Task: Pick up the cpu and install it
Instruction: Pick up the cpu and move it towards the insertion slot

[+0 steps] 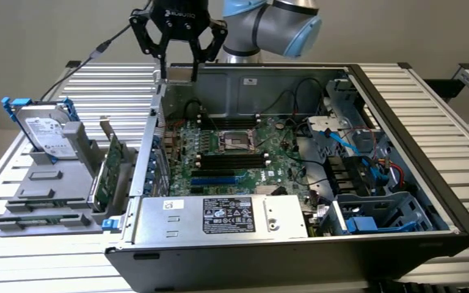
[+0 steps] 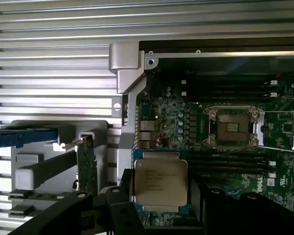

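Observation:
The cpu (image 1: 179, 74) is a small flat silver square that hangs in the air over the back corner of the open computer case (image 1: 430, 183), on the exterior view's left. My gripper (image 1: 180, 70) is shut on it, one black finger on each side. In the wrist view the cpu (image 2: 159, 181) shows its printed metal top between my gripper's (image 2: 159, 203) dark fingers. The open socket (image 1: 236, 141) sits in the middle of the motherboard, below the chip and toward the exterior view's right. Its metal frame is bare in the wrist view as well, where the socket (image 2: 232, 128) lies beside the held chip.
A grey holder (image 1: 47, 201) on the exterior view's left carries a hard drive in a blue frame (image 1: 46, 128) and an upright green card (image 1: 108, 168). The power supply (image 1: 218, 217) fills the case's near side. Cables and blue drive bays (image 1: 373, 213) crowd the exterior view's right.

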You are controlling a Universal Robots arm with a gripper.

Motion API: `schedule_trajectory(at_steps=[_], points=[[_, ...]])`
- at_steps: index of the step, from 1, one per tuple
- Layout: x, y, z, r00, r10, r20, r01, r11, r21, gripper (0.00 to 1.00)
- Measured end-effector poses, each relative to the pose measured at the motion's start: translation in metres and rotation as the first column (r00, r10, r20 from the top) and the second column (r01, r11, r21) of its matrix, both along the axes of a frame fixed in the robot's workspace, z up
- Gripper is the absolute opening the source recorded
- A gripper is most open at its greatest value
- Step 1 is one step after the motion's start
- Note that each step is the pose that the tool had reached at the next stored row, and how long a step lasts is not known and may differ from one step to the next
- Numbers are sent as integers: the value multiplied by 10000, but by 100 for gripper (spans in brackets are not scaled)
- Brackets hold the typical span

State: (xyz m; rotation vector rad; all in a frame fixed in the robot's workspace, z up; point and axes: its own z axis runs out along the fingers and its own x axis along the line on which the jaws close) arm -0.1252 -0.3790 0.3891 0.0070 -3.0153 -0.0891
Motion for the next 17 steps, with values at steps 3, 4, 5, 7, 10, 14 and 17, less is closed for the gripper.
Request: schedule_trajectory(at_steps=[3,4,5,7,10,14,17], points=[[129,1,-3,10000,0,48,0,10000,4,55],[171,2,-4,10000,0,70,0,10000,3,55],[207,4,-8,10000,0,96,0,10000,3,55],[270,11,-20,9999,0,150,0,10000,3,55],[360,25,-46,9998,1,190,-1,10000,3,55],[490,39,-77,9998,8,201,-8,10000,3,55],[578,55,-105,9997,9,232,-9,10000,4,55]])
